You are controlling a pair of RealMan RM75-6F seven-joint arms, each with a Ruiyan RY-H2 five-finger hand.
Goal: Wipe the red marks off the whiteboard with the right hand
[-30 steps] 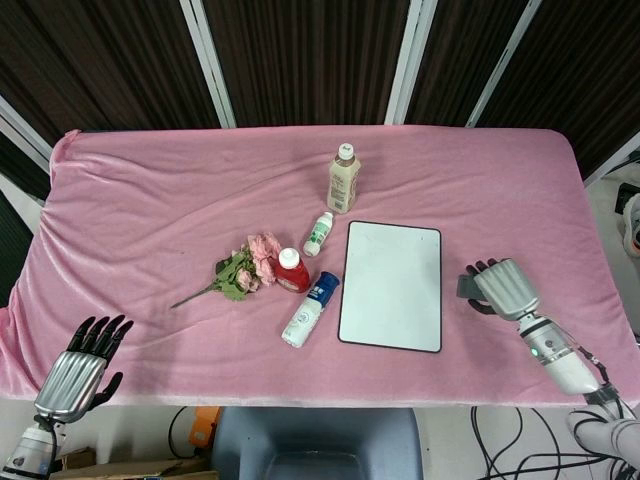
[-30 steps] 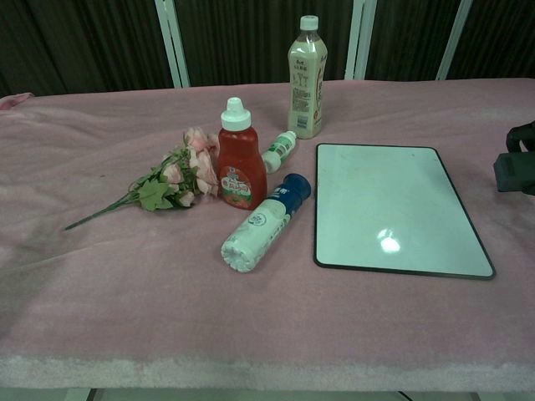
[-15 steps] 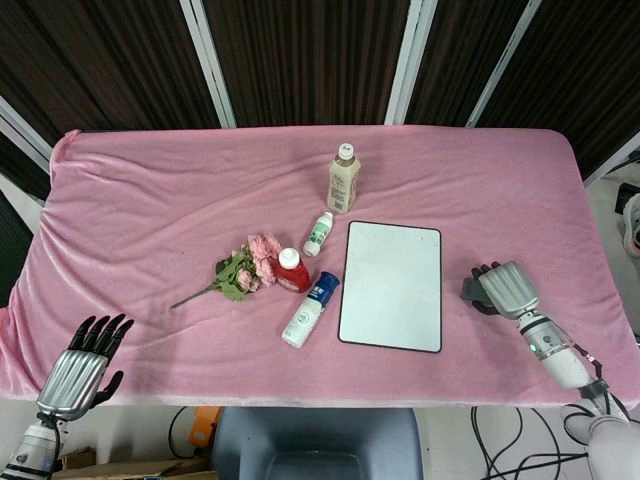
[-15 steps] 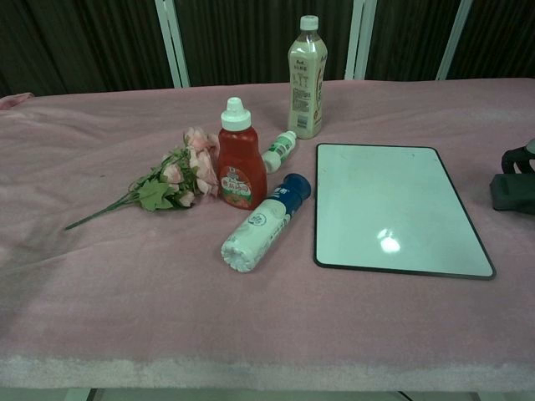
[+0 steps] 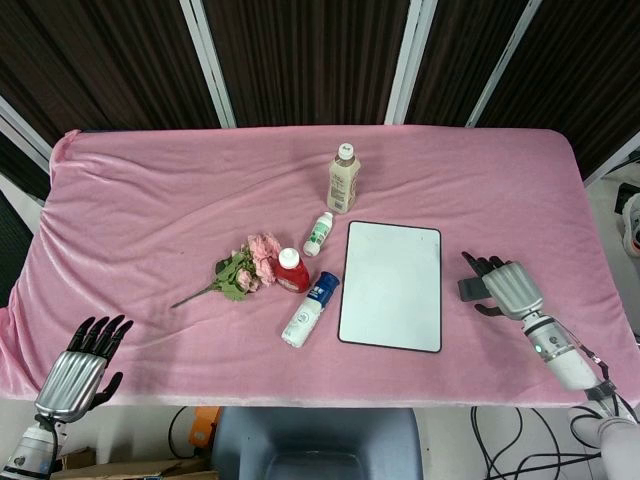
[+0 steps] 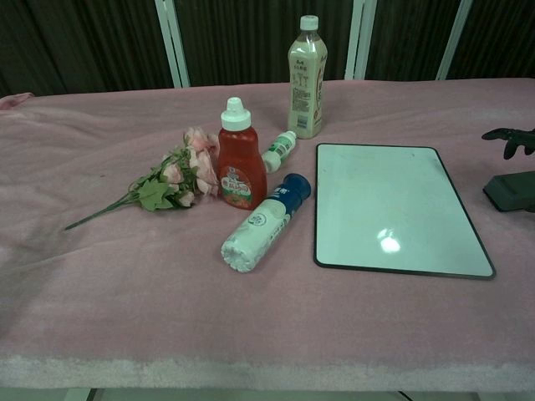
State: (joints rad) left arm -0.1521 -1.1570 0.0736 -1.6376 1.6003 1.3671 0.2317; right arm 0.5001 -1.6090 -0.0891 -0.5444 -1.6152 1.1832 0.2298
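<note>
R hand (image 5: 505, 288) open, fingers spread over dark eraser (image 6: 512, 191) nr worktop's right edge. Whiteboard (image 5: 391, 285) unmarked. L hand (image 5: 78, 372) open, holds nothing, off front-left corner.

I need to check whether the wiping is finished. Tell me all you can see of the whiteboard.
The whiteboard is a flat rectangle with a thin black frame and rounded corners, lying face up on the pink cloth. Its white surface looks clean: no red marks show in either view, only a glare spot in the chest view. Nothing touches it. The blue-capped bottle lies just to its left; the right hand is off its right edge.
</note>
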